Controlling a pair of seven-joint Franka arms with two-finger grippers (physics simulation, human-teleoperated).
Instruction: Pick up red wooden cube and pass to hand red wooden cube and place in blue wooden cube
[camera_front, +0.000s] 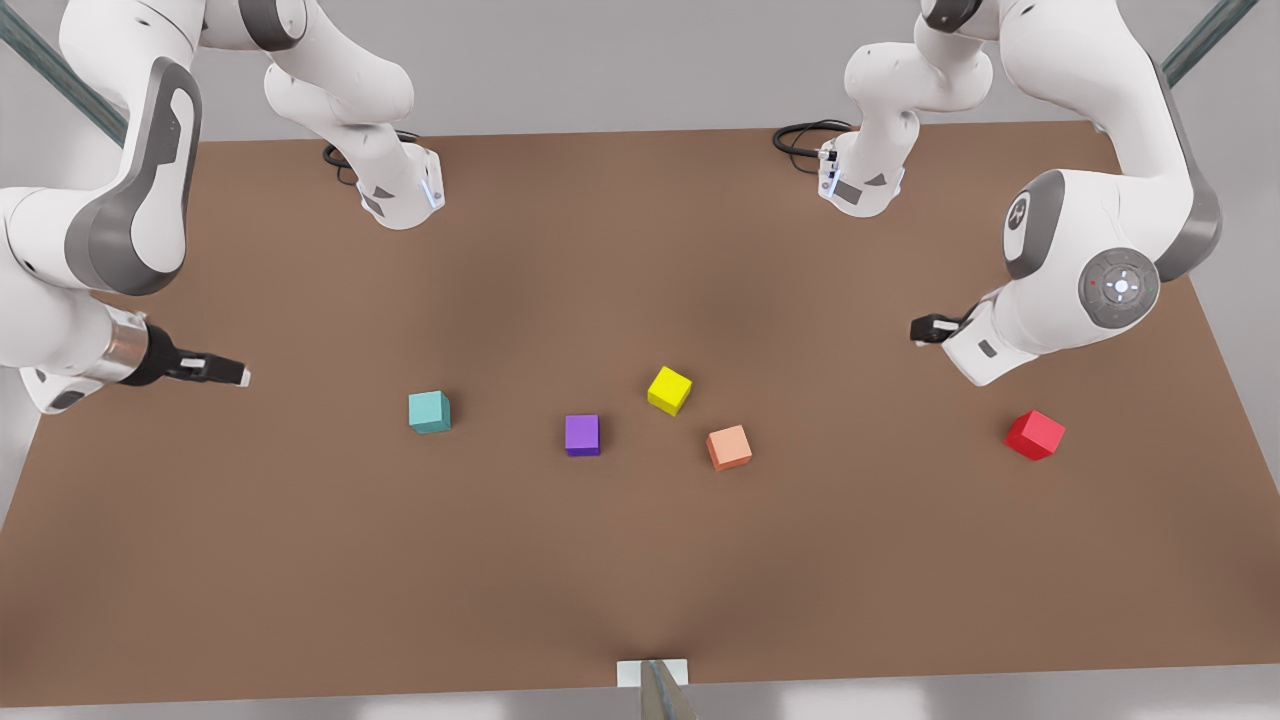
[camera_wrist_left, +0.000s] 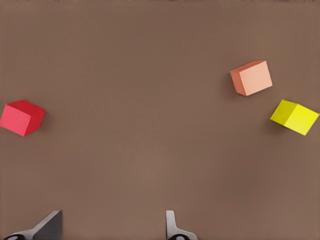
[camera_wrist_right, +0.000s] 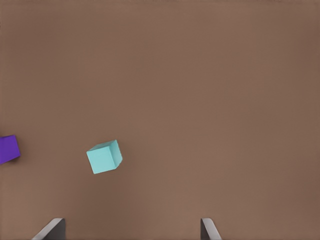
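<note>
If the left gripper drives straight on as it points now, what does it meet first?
Likely bare table: the open left gripper seems aimed down at it, with the red cube off to one side.

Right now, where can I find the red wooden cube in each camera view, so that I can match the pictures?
Front view: the red wooden cube lies alone on the table at the front view's right, below the nearby arm.
Left wrist view: it sits at the picture's edge, away from the open left end effector.
Right wrist view: not in it.
Shared landmark: the salmon cube beside the yellow cube.
</note>
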